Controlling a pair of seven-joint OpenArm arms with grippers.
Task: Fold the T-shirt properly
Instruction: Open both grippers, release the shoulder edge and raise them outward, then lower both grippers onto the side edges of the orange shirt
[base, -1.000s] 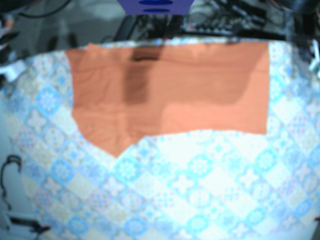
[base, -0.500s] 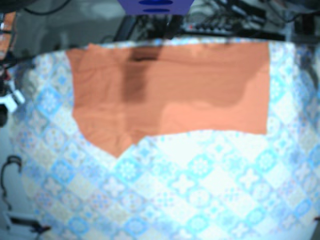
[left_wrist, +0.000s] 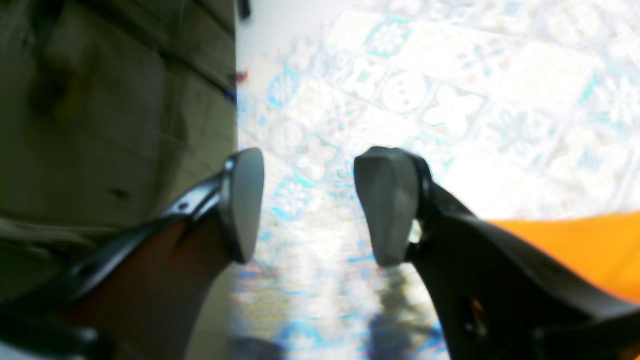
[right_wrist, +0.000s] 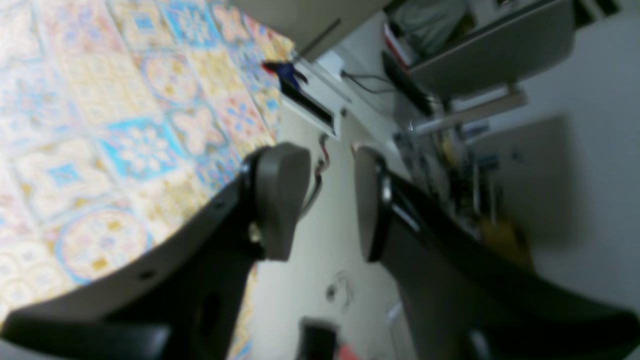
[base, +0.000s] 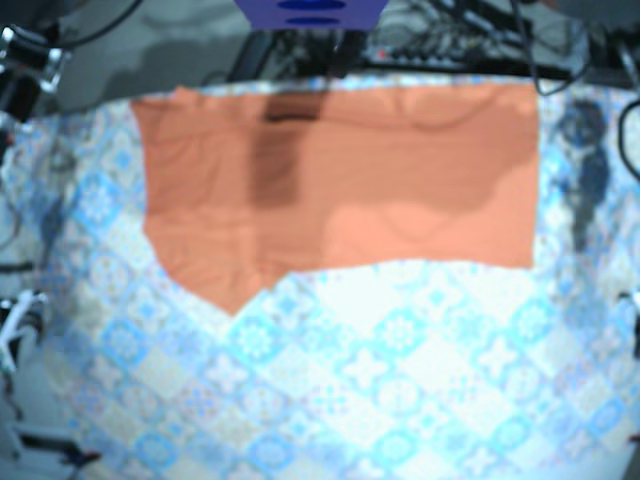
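Currently orange T-shirt (base: 340, 190) spread along desk (base: 400, 380) far edge; left hand (left_wrist: 307, 207) open over desk edge; right hand (right_wrist: 325, 200) open too.

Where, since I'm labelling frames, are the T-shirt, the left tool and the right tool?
T-shirt (base: 340, 180): base view, middle of the orange cloth.
Left tool (left_wrist: 314, 207): left wrist view, gap midway between its fingertips.
Right tool (right_wrist: 326, 204): right wrist view, gap midway between its fingertips.

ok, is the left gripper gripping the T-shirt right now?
No, the left gripper is open with only the patterned tablecloth between its pads; the orange T-shirt lies off to one side.
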